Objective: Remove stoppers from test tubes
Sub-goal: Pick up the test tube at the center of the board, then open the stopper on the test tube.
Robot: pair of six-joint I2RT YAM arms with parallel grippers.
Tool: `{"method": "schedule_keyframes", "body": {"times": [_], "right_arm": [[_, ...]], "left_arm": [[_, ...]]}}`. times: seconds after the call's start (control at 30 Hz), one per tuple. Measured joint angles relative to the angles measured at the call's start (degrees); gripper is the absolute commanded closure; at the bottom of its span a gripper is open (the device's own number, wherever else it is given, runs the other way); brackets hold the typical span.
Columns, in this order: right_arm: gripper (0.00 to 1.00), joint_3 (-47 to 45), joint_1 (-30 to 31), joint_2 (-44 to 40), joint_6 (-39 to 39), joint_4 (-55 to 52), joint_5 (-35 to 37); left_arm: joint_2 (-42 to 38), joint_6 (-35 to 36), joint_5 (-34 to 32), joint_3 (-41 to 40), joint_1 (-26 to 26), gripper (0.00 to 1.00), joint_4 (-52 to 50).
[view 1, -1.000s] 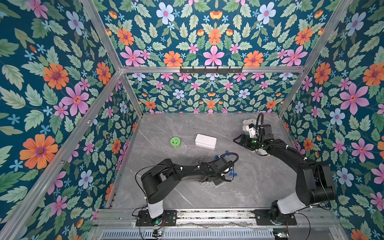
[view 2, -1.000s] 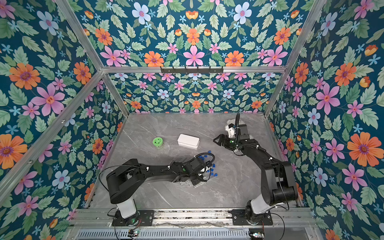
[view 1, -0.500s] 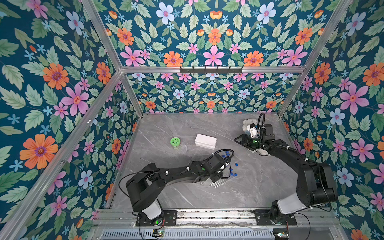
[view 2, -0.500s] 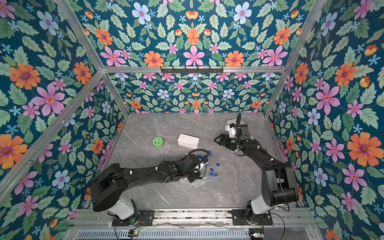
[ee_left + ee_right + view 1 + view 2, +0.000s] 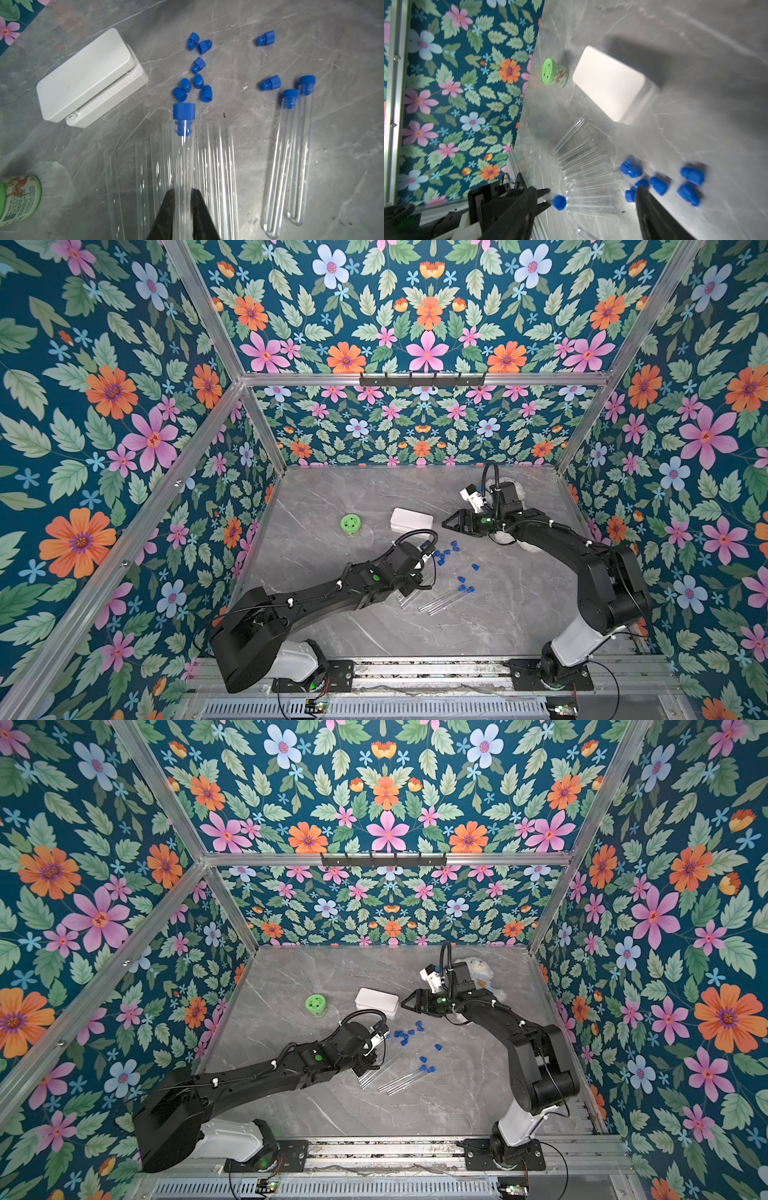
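The stoppers (image 5: 197,81) mostly lie loose on the grey marbled bench (image 5: 342,176), a scatter of small blue plugs just beyond the mouths of a row of bare test tubes (image 5: 218,166). Three are not out yet. One (image 5: 184,115) sits in the mouth of a tube (image 5: 182,158) that the left jaws are clamped on, gripping well back from the stopper. That leaves the whole plugged end sticking out free, presumably so the other arm can get at it. The other two plug a pair of tubes (image 5: 301,155) lying side by side on the bench, apart from the bare row.

The right jaws stand wide open and empty near the white box (image 5: 411,519), well apart from the left jaws in both top views.

The tubes are clear, slim and round, so they look likely to roll or slip. Each stopper has a wider head and a flanged narrower end (the head looks the better purchase for a pull). A green-lidded jar (image 5: 351,524) stands off to the side.
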Motion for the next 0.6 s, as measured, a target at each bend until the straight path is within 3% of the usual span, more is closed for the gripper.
{"method": "schedule_keyframes", "body": {"times": [0.23, 0.6], "right_arm": [[0.45, 3.4, 2.7, 5.0, -1.7, -3.3, -6.9], [0.47, 5.4, 5.2, 7.6, -2.6, -5.1, -12.6]], "left_arm": [[-0.1, 0.2, -1.9, -0.8, 0.1, 0.93, 1.4], [-0.7, 0.3, -4.1, -1.3, 0.8, 0.94, 2.3]]}}
